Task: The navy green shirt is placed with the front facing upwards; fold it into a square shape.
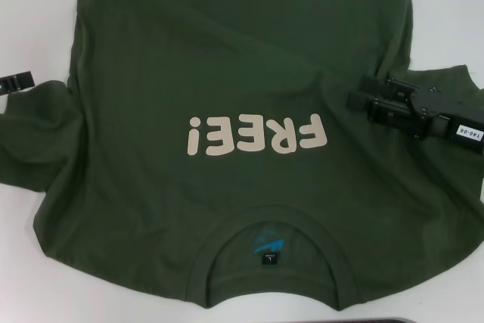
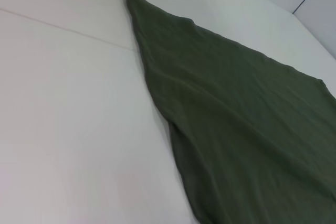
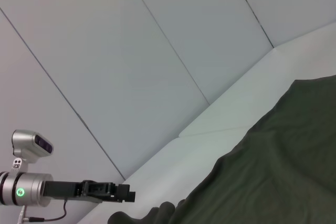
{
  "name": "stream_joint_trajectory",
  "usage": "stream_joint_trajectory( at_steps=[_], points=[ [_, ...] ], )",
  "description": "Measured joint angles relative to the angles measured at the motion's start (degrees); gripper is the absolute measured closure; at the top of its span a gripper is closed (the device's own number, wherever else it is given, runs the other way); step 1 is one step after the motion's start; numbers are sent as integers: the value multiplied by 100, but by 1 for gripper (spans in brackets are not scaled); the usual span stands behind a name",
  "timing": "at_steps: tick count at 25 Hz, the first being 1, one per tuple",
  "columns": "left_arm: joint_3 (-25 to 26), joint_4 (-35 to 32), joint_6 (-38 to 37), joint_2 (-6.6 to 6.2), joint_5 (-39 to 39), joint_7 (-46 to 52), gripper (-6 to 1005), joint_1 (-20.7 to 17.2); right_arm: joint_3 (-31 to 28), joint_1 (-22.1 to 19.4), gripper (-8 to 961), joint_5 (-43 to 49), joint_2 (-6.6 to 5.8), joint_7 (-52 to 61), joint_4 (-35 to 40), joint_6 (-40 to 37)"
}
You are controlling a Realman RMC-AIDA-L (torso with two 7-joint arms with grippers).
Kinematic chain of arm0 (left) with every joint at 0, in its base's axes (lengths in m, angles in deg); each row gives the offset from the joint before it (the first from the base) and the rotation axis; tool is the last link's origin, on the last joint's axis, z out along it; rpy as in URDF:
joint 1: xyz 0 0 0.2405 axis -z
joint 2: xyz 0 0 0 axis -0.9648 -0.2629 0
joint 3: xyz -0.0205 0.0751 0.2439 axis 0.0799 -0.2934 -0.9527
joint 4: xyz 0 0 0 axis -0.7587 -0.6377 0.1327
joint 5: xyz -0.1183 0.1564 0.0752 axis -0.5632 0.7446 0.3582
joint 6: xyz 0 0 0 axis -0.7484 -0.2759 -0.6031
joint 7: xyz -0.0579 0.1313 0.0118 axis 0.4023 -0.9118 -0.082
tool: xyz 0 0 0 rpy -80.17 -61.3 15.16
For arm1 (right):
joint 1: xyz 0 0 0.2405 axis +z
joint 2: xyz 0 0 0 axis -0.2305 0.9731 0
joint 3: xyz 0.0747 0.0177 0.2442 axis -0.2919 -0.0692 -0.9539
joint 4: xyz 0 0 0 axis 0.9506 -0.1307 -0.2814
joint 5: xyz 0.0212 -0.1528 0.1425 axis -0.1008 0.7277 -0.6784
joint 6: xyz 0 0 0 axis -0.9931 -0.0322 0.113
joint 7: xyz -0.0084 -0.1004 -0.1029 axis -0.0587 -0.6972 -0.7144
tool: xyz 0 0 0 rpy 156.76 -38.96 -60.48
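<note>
the shirt (image 1: 227, 88) lies spread on the table (image 1: 30, 20) before me, collar (image 1: 272, 251) nearest. my left gripper (image 1: 17, 81) sits at its left sleeve, my right gripper (image 1: 361, 96) over its right sleeve.

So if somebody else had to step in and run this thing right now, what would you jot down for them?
Left gripper: at the shirt's left sleeve edge, grip unclear.
Right gripper: over the right sleeve area, grip unclear.
Navy green shirt: spread front up on the white table, collar nearest the robot, cream lettering showing, sleeves rumpled.
Done: no fold visible.
Left: fold sleeves and sides in, then fold into a square.
</note>
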Motion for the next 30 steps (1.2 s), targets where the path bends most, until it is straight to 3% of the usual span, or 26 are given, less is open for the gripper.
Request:
stream_joint_trajectory(
  at_steps=[30],
  points=[
    [260, -141, -121, 35, 480, 79, 128, -261, 3, -12, 249, -9, -6, 0, 0, 31]
  ],
)
